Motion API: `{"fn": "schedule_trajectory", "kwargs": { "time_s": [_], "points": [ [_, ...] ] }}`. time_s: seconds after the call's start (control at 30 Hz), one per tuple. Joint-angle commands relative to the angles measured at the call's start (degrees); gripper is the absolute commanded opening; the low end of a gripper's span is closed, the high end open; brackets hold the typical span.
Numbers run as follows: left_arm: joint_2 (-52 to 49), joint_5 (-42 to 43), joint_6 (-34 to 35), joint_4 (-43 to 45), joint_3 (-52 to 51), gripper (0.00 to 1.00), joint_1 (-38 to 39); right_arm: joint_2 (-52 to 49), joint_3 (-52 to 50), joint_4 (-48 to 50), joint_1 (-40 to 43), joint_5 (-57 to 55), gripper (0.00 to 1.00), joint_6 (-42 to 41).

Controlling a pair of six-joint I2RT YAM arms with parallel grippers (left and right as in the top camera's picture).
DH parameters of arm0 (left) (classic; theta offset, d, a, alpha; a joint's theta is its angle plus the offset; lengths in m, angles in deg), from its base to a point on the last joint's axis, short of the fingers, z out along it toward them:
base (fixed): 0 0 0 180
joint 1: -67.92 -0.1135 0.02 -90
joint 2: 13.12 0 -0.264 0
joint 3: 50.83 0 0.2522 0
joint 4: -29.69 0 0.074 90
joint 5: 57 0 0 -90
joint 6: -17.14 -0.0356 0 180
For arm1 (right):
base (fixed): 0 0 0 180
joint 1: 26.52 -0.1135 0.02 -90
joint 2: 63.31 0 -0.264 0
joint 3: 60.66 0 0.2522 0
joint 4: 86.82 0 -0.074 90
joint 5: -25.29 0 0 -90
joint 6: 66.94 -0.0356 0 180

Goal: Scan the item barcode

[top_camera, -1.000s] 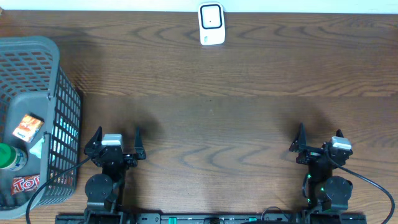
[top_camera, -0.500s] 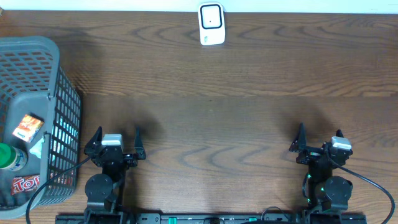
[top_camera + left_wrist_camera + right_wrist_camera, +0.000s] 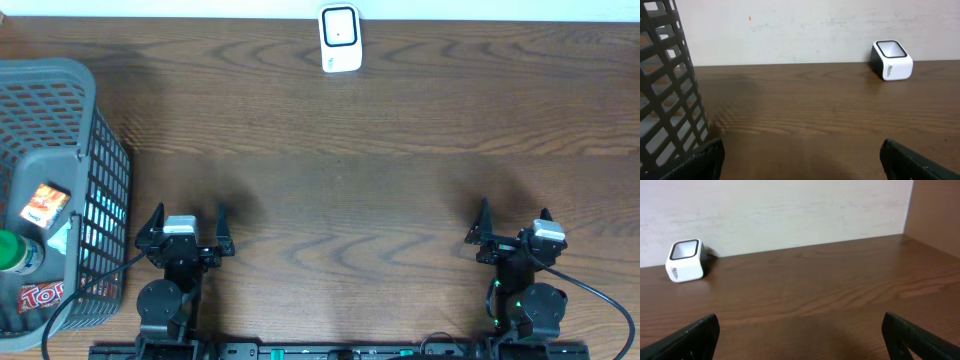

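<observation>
The left gripper [image 3: 189, 216] is sitting at the near edge of the wooden table [image 3: 340, 190], its jaws standing wide apart and holding nothing. The right gripper [image 3: 514, 214] is resting at the near right, likewise spread wide and empty. The white scanner [image 3: 340, 38] is standing at the middle of the far edge, well apart from both grippers, with its dark-rimmed window facing upward. In both wrist views its side is showing a short line of dark print, too small to read. The items are lying in the grey mesh basket [image 3: 70, 75] at the far left. They are an orange packet [image 3: 45, 203], a green-capped bottle [image 3: 13, 252] near it, and a red packet [image 3: 38, 296] whose white lettering is reading "Top" before the basket wall is cutting it off. The orange packet's print is looking too blurred to make out. The basket's near wall is standing just to the left of the left gripper
</observation>
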Motion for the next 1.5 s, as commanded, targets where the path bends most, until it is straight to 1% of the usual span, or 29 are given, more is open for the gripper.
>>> {"fn": "schedule_trajectory", "kwargs": {
  "time_s": [0.0,0.07,0.17,0.23,0.4,0.5,0.6,0.7,0.77,0.8,0.9,1.0,1.1,1.17,1.27,1.33,1.37,1.43,1.47],
  "points": [
    [0.37,1.29,-0.17,-0.96,-1.62,1.0,-0.31,0.31,-0.04,-0.22,0.39,0.07,0.99,-0.7],
    [0.37,3.43,-0.15,-1.05,-1.51,1.0,-0.31,0.31,-0.04,-0.22,0.39,0.07,0.99,-0.7],
    [0.37,8.9,-0.13,-1.16,-0.87,1.0,-0.31,0.31,-0.04,-0.22,0.39,0.07,0.99,-0.7],
    [0.33,10.67,-0.13,-1.22,0.04,1.0,-0.31,0.31,-0.04,-0.22,0.39,0.07,0.99,-0.7],
    [-1.92,11.26,0.33,-2.12,5.14,1.0,-0.31,0.31,-0.04,-0.22,0.39,0.07,0.99,-0.7],
    [-6.21,11.26,3.52,-5.29,10.95,1.0,-0.31,0.31,-0.04,-0.22,0.39,0.07,0.99,-0.7],
    [-13.4,11.26,6.23,-10.75,19.67,1.0,-0.31,0.31,-0.04,-0.22,0.39,0.07,0.99,-0.7],
    [-21.4,11.26,6.73,-17.29,30.56,1.0,-0.31,0.31,-0.04,-0.22,0.39,0.07,0.99,-0.7],
    [-28.41,11.28,9.81,-25.24,41.33,1.0,-0.31,0.31,-0.04,-0.22,0.39,0.07,0.99,-0.7],
    [-30.47,11.34,10.49,-28.33,44.72,1.0,-0.31,0.31,-0.04,-0.22,0.39,0.07,0.99,-0.7],
    [-38.42,15.93,10.86,-42.34,57.46,1.0,-0.31,0.31,-0.04,-0.22,0.39,0.07,0.99,-0.7],
    [-43.23,20.46,10.86,-52.09,63.08,1.0,-0.31,0.31,-0.04,-0.22,0.39,0.07,0.99,-0.7],
    [-45.31,23.06,10.88,-52.41,63.43,1.0,-0.31,0.31,-0.04,-0.22,0.39,0.07,0.99,-0.7],
    [-46.05,23.02,11.02,-52.74,64.57,0.99,-0.31,0.31,-0.04,-0.22,0.39,0.07,0.99,-0.7],
    [-47.23,20.65,14.47,-53.68,69.35,0.99,-0.33,0.31,-0.04,-0.22,0.39,0.07,0.99,-0.7],
    [-48.48,14.84,18.05,-55.36,74.66,1.0,-0.33,0.31,-0.04,-0.22,0.39,0.07,0.99,-0.7],
    [-49.27,10.95,19.85,-56.74,77.61,1.0,-0.39,0.31,-0.04,-0.22,0.39,0.07,0.99,-0.7],
    [-51.93,0.15,24.46,-61.88,86.03,0.99,-1.11,0.31,-0.04,-0.22,0.39,0.07,0.99,-0.7],
    [-52.87,-2.36,25.27,-63.67,88.61,1.0,-1.46,0.31,-0.04,-0.22,0.39,0.07,0.99,-0.7]
  ]
}}
